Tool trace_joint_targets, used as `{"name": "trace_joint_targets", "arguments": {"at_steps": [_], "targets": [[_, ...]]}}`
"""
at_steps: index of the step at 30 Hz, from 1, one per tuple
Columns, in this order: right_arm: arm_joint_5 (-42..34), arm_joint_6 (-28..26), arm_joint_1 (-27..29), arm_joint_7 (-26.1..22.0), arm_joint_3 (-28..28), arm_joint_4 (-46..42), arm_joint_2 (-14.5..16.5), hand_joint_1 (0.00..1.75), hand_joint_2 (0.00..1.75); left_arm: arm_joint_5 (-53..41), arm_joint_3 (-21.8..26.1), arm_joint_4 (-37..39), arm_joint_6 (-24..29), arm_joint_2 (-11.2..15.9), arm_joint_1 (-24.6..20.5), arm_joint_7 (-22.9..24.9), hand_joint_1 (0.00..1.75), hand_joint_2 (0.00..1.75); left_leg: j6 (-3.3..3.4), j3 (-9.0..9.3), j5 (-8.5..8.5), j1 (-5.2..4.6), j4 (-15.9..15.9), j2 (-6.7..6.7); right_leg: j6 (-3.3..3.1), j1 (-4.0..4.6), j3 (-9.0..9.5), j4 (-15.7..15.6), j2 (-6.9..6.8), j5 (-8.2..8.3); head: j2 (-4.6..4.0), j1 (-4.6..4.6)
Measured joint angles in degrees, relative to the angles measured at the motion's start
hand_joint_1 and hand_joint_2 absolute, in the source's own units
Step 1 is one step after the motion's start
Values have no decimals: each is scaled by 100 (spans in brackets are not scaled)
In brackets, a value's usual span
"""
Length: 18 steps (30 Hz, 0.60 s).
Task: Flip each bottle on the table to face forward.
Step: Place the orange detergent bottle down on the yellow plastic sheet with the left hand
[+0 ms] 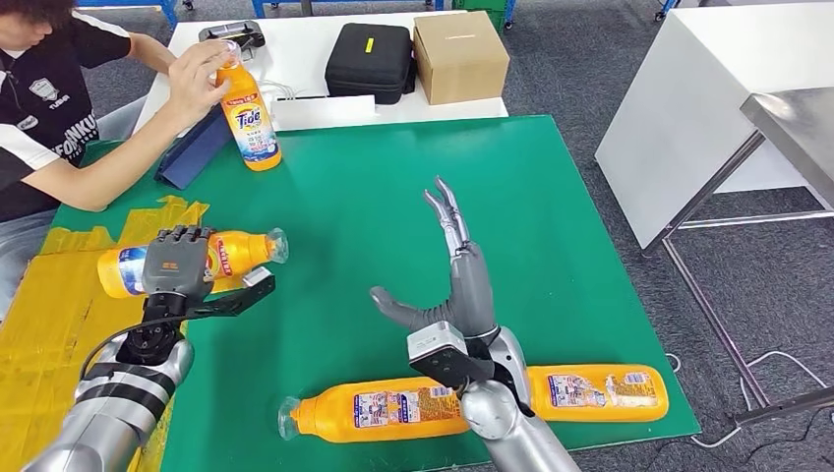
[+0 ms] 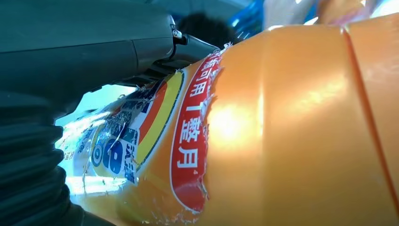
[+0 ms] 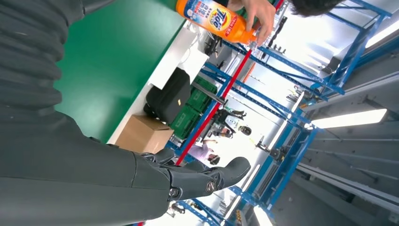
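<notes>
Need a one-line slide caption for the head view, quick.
Left robot hand grips a lying bottle, right robot hand open over the mat.

"Tide" on upright bottle [image 1: 252, 123]

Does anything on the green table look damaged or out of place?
Yes. The bottle that the left hand grips has a torn, ragged label edge. Yellow tape at the table's left edge lies wrinkled.

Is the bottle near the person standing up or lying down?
Standing up. The bottle rests base-down on the green table, cap on top, Tide label upright. The person's hand holds it near the cap.
</notes>
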Motion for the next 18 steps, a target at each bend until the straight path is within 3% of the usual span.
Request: {"name": "trace_joint_targets", "arguments": {"at_steps": [3, 4, 18], "targets": [[81, -2, 6, 30, -22, -9, 1, 0, 175, -69, 129, 372, -173, -1, -179, 387, 15, 175, 0, 0, 1, 0, 0, 0, 0, 0, 1, 0, -1, 0, 0, 0], [106, -2, 6, 43, -31, -9, 1, 0, 175, -64, 179, 480, -201, -1, -227, 448, 0, 175, -1, 0, 1, 0, 0, 0, 0, 0, 1, 1, -1, 0, 0, 0], [276, -1, 6, 151, -52, -5, 2, 0, 175, 92, 674, 1041, -163, -60, -426, 441, 0, 175, -1, -1, 1, 0, 0, 0, 0, 0, 1, 1, -1, 0, 0, 0]]}}
